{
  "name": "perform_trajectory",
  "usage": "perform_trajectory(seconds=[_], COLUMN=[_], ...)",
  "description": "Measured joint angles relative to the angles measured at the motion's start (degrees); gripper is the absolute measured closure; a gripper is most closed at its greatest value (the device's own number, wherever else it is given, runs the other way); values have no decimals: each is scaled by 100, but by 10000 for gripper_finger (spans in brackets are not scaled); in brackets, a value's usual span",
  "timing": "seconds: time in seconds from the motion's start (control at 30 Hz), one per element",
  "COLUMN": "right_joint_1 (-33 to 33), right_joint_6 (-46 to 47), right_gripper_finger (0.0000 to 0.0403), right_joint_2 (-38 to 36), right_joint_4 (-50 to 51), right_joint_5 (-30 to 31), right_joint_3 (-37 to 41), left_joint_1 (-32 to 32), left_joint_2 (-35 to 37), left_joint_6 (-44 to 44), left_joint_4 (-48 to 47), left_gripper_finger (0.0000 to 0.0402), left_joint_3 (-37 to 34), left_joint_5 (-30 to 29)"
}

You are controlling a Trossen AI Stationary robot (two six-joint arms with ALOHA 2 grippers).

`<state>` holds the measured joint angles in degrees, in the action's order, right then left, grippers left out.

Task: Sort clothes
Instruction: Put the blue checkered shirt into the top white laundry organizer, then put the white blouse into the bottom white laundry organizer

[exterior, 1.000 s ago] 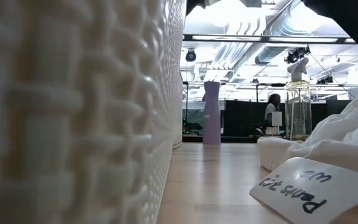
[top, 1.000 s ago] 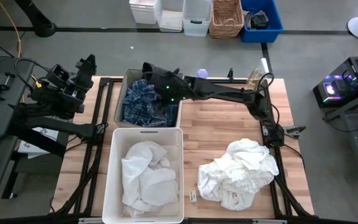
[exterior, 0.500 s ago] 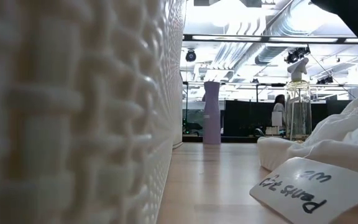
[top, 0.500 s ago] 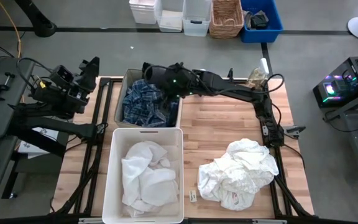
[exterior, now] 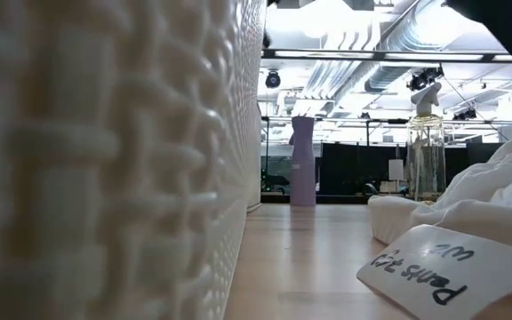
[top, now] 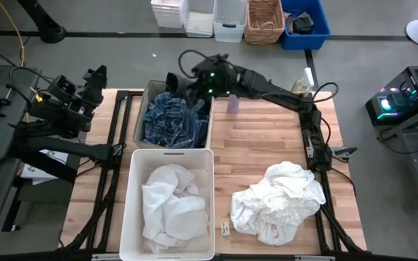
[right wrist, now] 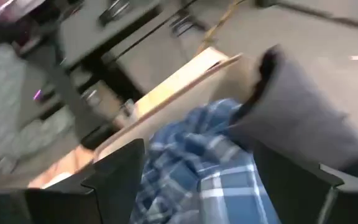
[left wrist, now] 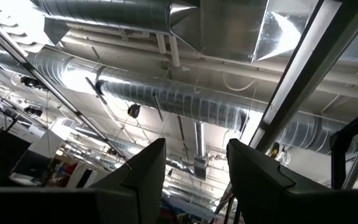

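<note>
The clothes lie in three places. A blue-and-white plaid garment (top: pixel 167 122) and dark ones (top: pixel 197 110) fill the grey bin (top: pixel 143 109) at the far side. White garments (top: pixel 169 204) lie in the white bin (top: pixel 128 217), and a white heap (top: pixel 280 201) rests on the table's near right. My right gripper (top: pixel 178 81) hangs open above the grey bin's far end, with the plaid cloth (right wrist: pixel 197 180) below its fingers. My left gripper (top: pixel 96 76) stands open off the table's far left corner, pointing up at the ceiling (left wrist: pixel 194 180).
A lilac bottle (top: pixel 233 101) stands just right of the grey bin, and a clear bottle (top: pixel 300 87) near the far right corner. A labelled card (exterior: pixel 434 276) lies beside the white heap (exterior: pixel 487 196). Bare wood shows between the bins and the heap.
My right gripper has risen out of the grey bin and drawn toward the table's far edge, rolling at the wrist. Its arm now covers the lilac bottle's top, which showed before. The clothes in the bin stay where they lay.
</note>
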<state>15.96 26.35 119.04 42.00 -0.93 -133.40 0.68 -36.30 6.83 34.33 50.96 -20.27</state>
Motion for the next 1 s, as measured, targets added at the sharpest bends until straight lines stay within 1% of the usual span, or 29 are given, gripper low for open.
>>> perform_trajectory(seconds=[0.07, 0.13, 0.2, 0.23, 0.27, 0.33, 0.37, 0.4, 0.47, 0.57, 0.6, 0.67, 0.8, 0.9, 0.97, 1.0], right_joint_1=[56, 127, 175, 187, 195, 209, 207, 205, 154, 90, 86, 75, -55, -355, -646, -831], right_joint_6=[238, 376, 358, 297, 156, -214, -383, -569, -953, -1494, -1584, -1709, -1973, -1861, -1665, -1565], right_gripper_finger=[105, 105, 105, 105, 105, 105, 105, 105, 105, 105, 105, 105, 105, 105, 105, 105], right_joint_2=[-71, -66, -23, -10, -9, -20, -45, -63, -151, -506, -657, -935, -1394, -1730, -1861, -1880], right_joint_4=[81, -111, -416, -529, -594, -528, -371, -226, -98, -35, 36, 432, 1828, 2878, 3578, 3885], right_joint_5=[797, 1519, 1859, 1822, 1571, 771, 462, 295, 318, 529, 542, 509, 366, 259, 240, 244], right_joint_3=[-16, -19, 13, 24, 22, 9, 9, 14, 29, 28, 15, 2, 20, 17, 9, 9], left_joint_1=[-1, 0, -2, -1, 0, -2, -1, 0, 0, -2, -2, -2, 7, 11, 7, -1], left_joint_2=[7, 23, 30, 32, 32, 25, 15, -9, -150, -478, -594, -804, -1178, -1343, -1505, -1593], left_joint_6=[0, -26, -125, -168, -215, -359, -427, -432, -176, 471, 646, 978, 1306, 1223, 938, 746], left_joint_4=[-61, -162, -280, -334, -427, -851, -1203, -1618, -2464, -3377, -3592, -3981, -4552, -4511, -4524, -4681], left_gripper_finger=[240, 240, 240, 240, 240, 240, 240, 240, 240, 238, 236, 229, 212, 199, 190, 186], left_joint_3=[0, 0, 0, 0, 0, 2, 4, 4, 4, 2, 2, 0, -2, 77, 372, 572], left_joint_5=[-17, -19, -32, -60, -112, -202, -276, -413, -692, -699, -583, -143, 736, 1185, 1329, 1382])
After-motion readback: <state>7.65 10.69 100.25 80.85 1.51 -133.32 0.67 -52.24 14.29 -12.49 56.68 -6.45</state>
